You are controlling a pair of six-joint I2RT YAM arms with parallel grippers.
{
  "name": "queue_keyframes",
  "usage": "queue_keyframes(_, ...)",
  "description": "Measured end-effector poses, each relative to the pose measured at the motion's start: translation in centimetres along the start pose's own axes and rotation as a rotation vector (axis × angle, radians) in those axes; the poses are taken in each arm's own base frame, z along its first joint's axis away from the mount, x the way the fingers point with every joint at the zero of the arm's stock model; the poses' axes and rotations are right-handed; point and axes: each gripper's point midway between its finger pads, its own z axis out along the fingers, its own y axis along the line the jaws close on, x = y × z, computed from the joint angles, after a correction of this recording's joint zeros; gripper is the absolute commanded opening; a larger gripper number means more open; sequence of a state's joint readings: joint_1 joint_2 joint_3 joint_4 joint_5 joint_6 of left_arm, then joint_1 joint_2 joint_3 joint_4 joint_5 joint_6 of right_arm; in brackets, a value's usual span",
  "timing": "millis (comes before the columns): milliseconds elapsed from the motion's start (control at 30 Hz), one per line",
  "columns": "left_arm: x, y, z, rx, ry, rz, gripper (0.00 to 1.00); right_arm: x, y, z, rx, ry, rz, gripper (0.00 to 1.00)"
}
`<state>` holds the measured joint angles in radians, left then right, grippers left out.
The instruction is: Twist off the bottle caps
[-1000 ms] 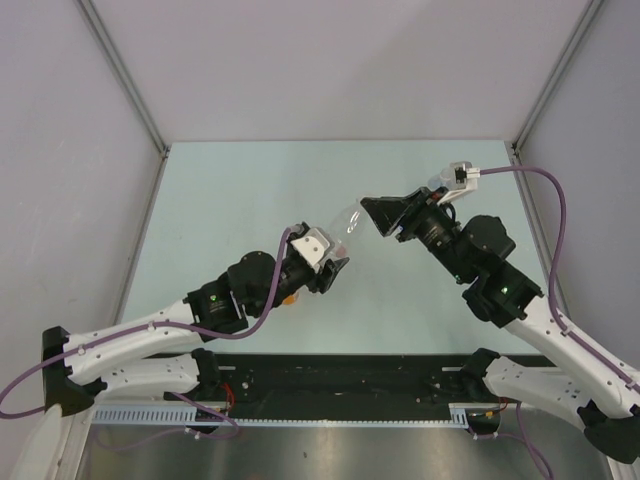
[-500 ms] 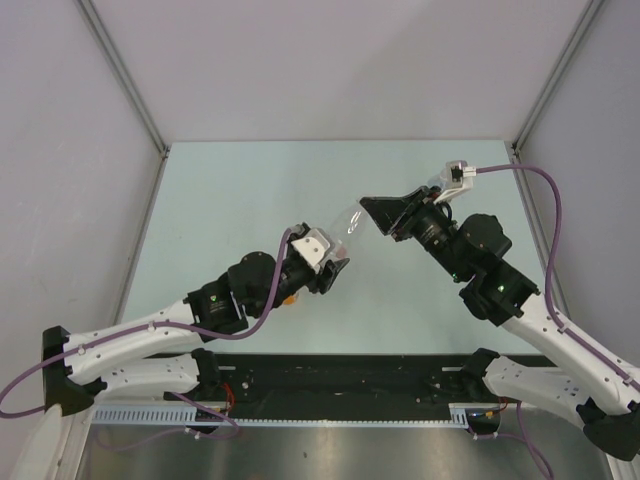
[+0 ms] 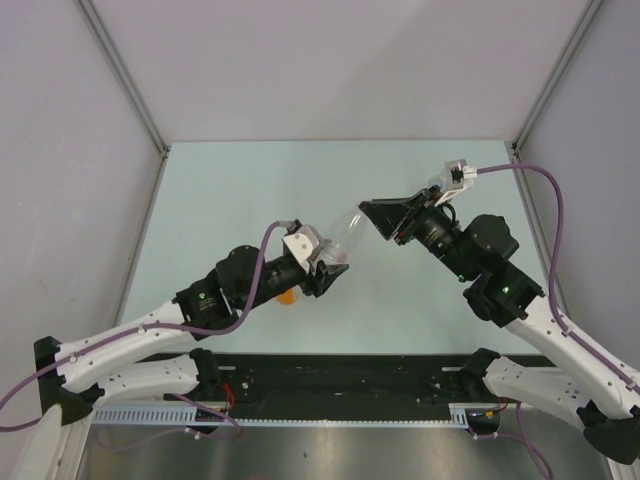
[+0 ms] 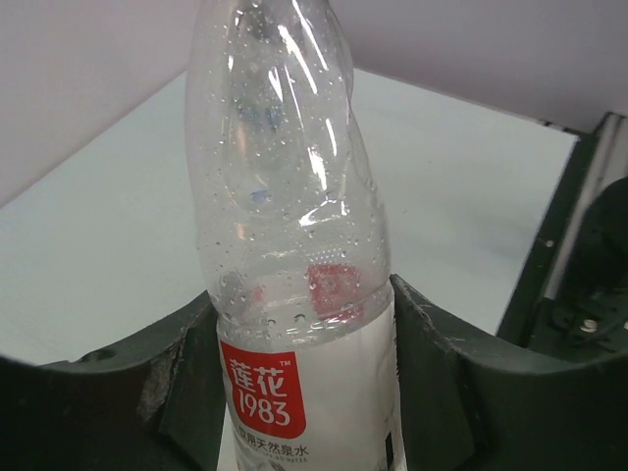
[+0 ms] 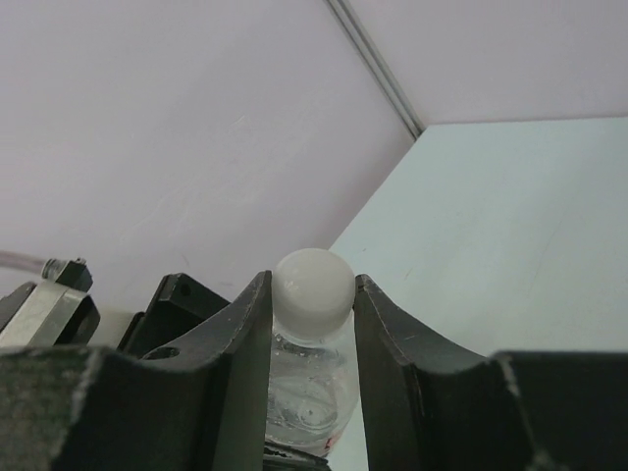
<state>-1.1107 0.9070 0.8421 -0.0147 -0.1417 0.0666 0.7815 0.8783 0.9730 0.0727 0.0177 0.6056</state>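
Pale green table [image 3: 220,190], grey walls behind. Centre of the top view: clear red-white-label bottle [image 4: 285,196] held off the surface, tilted. Its labelled body is clamped in the left gripper [image 3: 330,268] — the right gripper [image 3: 378,218] pinches narrow on the white cap [image 5: 312,282], fingers touching both sides.

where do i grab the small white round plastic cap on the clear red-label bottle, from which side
Pinch the small white round plastic cap by its side wall, fingers on opposite sides, coming from the side, across the neck. The left gripper holds the clear plastic bottle at its label, leaving the cap end free. The right gripper grips it this way.
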Motion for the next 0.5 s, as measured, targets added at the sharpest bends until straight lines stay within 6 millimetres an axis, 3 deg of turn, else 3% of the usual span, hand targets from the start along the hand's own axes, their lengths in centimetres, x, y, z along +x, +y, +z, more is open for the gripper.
queue_keyframes(167,-2.0,-1.5,-0.3,0.186,-0.033,-0.098,0.0,-1.3,1.7,-1.1,-0.1,-0.007,-0.055,0.0)
queue_keyframes(367,-4.2,-4.5,-1.3,0.445,-0.06,-0.182,0.0,-2.4,5.2,-3.5,-0.307,0.003,-0.158,0.0)
queue_keyframes(500,-4.6,-6.4,-2.1,0.616,-0.053,-0.225,0.0,-2.3,7.3,-4.9,-0.448,0.023,-0.222,0.0)
